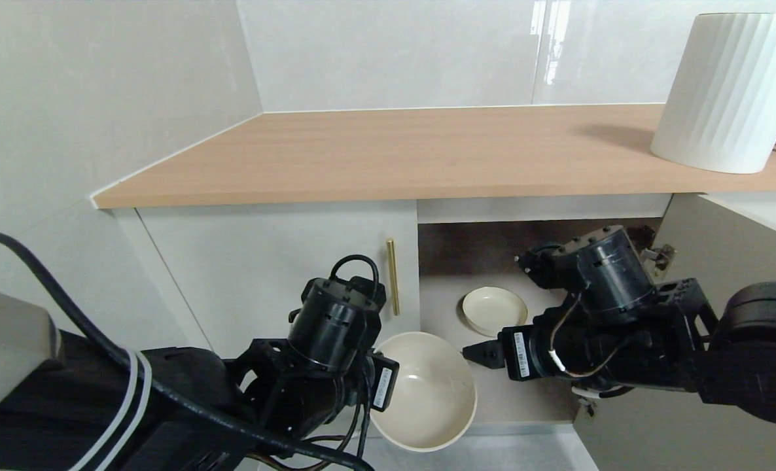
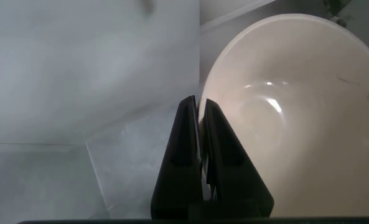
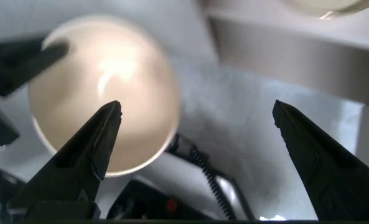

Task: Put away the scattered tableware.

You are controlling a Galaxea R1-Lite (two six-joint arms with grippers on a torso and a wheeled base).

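A large cream bowl point(image 1: 430, 392) hangs in front of the open cabinet, held by its rim in my left gripper point(image 2: 200, 107), which is shut on it. The bowl point(image 2: 296, 112) tilts away from the cabinet opening. My right gripper point(image 1: 483, 354) is beside the bowl's far rim, just in front of the cabinet shelf, with its fingers point(image 3: 106, 124) spread open and nothing between them. Below it, the right wrist view shows the bowl point(image 3: 103, 93). A small cream dish point(image 1: 494, 309) sits on the cabinet shelf point(image 1: 440, 294), and its edge point(image 3: 324, 5) appears in the right wrist view.
The cabinet's right door point(image 1: 722, 261) stands swung open; the left door point(image 1: 264, 275) is closed, with a brass handle point(image 1: 392, 275). Above, a wooden countertop point(image 1: 427, 150) carries a tall white ribbed cylinder point(image 1: 728, 91) at the right. Walls close off the left side.
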